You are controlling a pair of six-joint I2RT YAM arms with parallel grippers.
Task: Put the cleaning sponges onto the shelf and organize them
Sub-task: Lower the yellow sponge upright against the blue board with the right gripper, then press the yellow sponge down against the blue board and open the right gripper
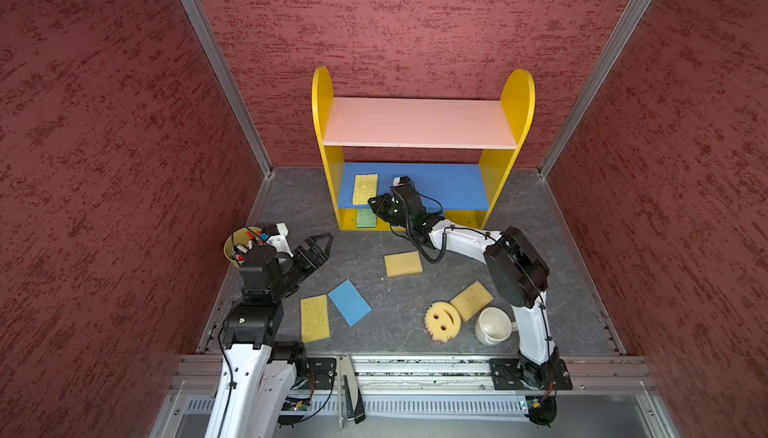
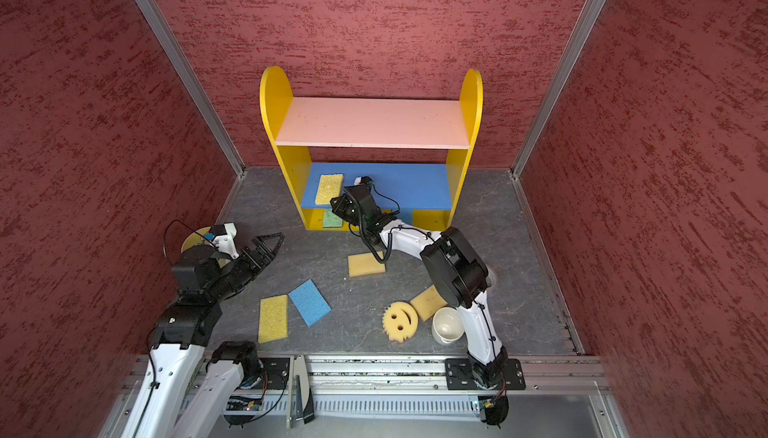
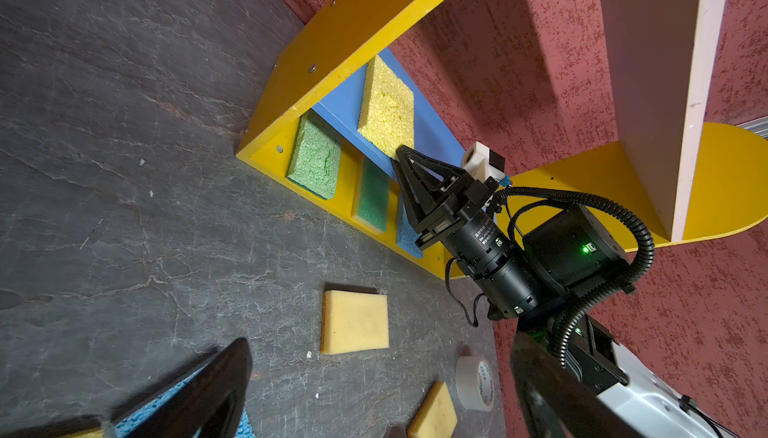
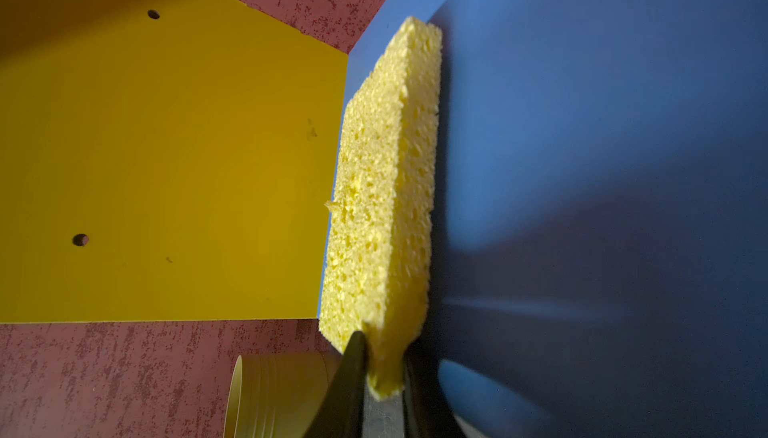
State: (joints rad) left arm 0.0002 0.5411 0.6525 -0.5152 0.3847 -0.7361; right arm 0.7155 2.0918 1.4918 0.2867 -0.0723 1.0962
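The right hand [image 4: 384, 373] is clamped on the near end of a yellow sponge [image 1: 365, 188]. The sponge lies on the blue middle board [image 1: 449, 186] of the shelf [image 1: 517, 99], close to its left side panel, probably to start a tidy row and leave the rest of the board free. On the yellow base below lies a green sponge [image 1: 365, 218]; the left wrist view shows more sponges lined up beside it.

The left hand [image 1: 311, 253] hovers empty with its fingers wide apart, well clear of the shelf, likely so it does not crowd the other arm.

Loose on the dark, stone-patterned surface [image 1: 540, 249] are a tan sponge [image 1: 403, 264], a blue sponge [image 1: 349, 302], another yellow one [image 1: 315, 318], a second tan one [image 1: 471, 300] and the smiley sponge [image 1: 442, 319], the last two near a white mug [image 1: 493, 326]. Mottled red walls enclose the space on three sides.
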